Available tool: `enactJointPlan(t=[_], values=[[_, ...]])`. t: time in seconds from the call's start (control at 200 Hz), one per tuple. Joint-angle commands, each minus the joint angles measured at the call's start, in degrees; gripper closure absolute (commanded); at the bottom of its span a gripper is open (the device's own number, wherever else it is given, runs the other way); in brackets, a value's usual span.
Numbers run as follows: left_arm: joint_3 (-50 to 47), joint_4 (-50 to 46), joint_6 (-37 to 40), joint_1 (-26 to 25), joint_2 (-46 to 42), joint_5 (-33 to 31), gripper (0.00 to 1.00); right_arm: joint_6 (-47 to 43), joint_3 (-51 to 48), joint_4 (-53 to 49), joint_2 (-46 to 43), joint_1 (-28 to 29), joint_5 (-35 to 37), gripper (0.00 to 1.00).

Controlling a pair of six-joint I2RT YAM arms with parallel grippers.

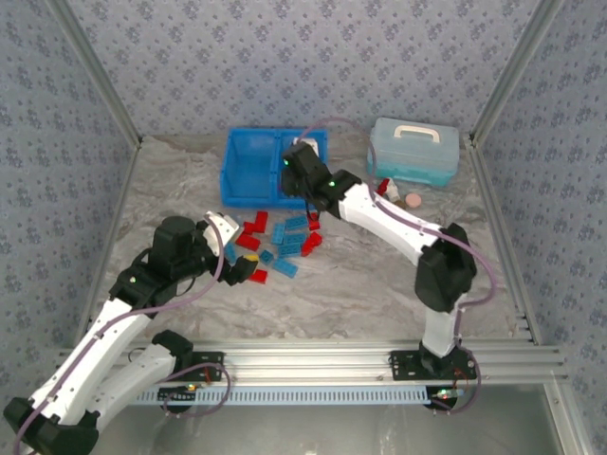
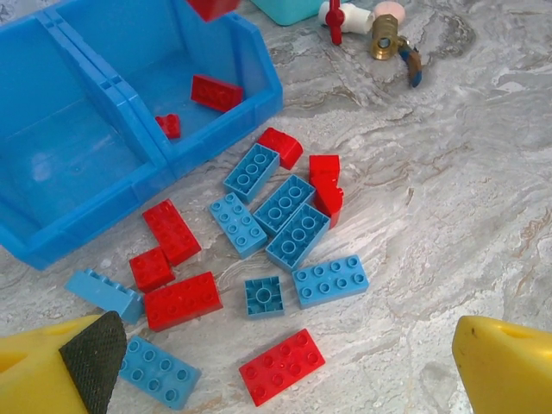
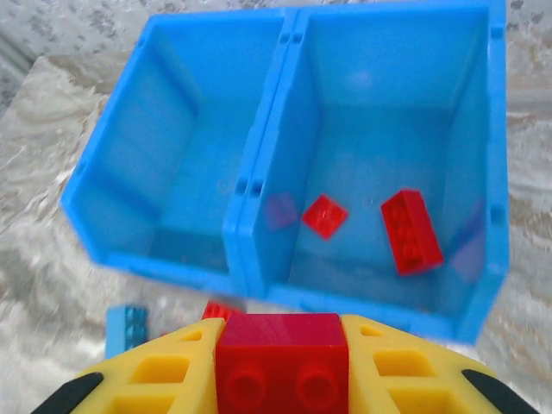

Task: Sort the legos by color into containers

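My right gripper (image 3: 280, 349) is shut on a red lego (image 3: 281, 341) and hangs over the near edge of the blue bin (image 1: 248, 167), in front of the divider (image 3: 259, 198) between its two containers. Two red legos (image 3: 411, 231) (image 3: 326, 216) lie in the right container. Red and light blue legos (image 1: 285, 242) are scattered on the table just before the bin. My left gripper (image 2: 289, 379) hovers open above this pile, over a red lego (image 2: 282, 366), near a blue one (image 2: 330, 280). Its yellow fingers (image 2: 504, 366) stand wide apart.
A pale blue lidded case with a white handle (image 1: 414, 152) stands at the back right. Small bottle-like odds with a pink disc (image 1: 410, 200) lie in front of it, along with a brass fitting (image 2: 385, 34). Patterned walls close in the marbled table.
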Motion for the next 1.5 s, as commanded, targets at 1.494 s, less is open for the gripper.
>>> enactJointPlan(t=[1.494], values=[[0.6,0.6,-0.7,-1.6,-0.4,-0.6,0.01,12.1,-24.3,2.8,-17.7,1.1,4.1,0.47]])
